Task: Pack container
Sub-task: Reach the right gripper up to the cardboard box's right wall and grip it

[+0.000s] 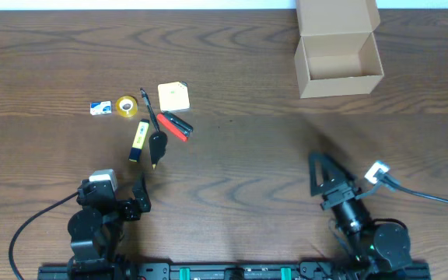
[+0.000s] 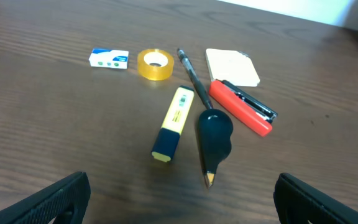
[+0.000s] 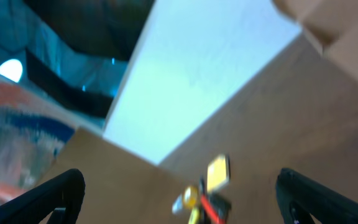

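One rectangular tan cardboard container

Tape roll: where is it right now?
In the overhead view the yellow tape roll lies flat on the left side of the table, between the white eraser on its left and the black pen on its right.

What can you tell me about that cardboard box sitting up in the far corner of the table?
The box is a small rectangular carton of plain, unmarked tan-brown cardboard. It stands upright and open, its hinged lid flap folded back away from the robot. The inside looks pale and empty. It sits on the dark wooden table at the far right, turned slightly askew to the table edge. Nothing but the table touches it.
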{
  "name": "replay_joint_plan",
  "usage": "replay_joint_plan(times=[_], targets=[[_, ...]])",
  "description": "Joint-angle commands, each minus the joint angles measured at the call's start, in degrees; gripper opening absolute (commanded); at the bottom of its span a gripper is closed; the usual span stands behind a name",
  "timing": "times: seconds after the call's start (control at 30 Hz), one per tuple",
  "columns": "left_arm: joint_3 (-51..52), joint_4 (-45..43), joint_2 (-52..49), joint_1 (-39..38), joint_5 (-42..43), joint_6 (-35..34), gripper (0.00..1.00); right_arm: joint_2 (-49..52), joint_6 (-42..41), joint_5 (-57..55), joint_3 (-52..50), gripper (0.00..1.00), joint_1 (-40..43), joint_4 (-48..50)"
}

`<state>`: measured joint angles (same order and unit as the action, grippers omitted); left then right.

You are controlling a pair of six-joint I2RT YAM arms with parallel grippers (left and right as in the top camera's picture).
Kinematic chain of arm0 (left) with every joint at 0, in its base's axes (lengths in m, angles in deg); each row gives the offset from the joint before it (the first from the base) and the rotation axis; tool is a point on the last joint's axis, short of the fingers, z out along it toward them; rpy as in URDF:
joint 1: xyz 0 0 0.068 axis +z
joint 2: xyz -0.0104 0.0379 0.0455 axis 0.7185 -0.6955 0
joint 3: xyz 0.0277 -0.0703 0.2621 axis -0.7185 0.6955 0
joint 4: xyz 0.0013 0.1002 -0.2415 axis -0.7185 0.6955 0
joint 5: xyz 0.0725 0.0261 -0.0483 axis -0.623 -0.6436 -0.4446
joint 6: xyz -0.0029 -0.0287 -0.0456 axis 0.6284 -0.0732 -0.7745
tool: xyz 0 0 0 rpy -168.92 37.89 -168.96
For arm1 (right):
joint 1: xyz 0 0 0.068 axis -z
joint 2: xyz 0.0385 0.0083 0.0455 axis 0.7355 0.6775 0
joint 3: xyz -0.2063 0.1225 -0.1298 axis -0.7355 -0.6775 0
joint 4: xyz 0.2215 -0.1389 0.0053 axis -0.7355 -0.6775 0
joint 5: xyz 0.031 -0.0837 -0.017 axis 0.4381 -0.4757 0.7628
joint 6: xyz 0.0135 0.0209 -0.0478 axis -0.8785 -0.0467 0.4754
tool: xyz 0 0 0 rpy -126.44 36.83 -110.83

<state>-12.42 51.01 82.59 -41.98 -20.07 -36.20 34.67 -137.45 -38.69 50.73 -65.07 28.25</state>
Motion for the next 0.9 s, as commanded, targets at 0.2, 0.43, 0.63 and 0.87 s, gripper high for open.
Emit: replay_joint_plan(times=[0.2, 0.43, 0.63, 0.87], targets=[[0.9, 0.0, 0.4, -0.2, 0.0, -0.6, 0.95, 22.4, 12.2, 0.7, 5.4, 0.99, 12.0, 12.5], [0.9, 0.0, 0.4, -0.2, 0.0, -0.6, 0.96, 46.5, 29.4, 12.6, 22.7, 0.99, 22.2, 12.3], [0.9, 0.0, 0.4, -0.2, 0.0, -0.6, 0.95, 66.9, 38.2, 15.0, 39.1, 0.99, 23.3, 7.7], [0.9, 0.0, 0.4, -0.2, 0.0, -0.6, 0.96, 85.1, 52.8, 14.7, 55.7, 0.97, 21.5, -3.4]])
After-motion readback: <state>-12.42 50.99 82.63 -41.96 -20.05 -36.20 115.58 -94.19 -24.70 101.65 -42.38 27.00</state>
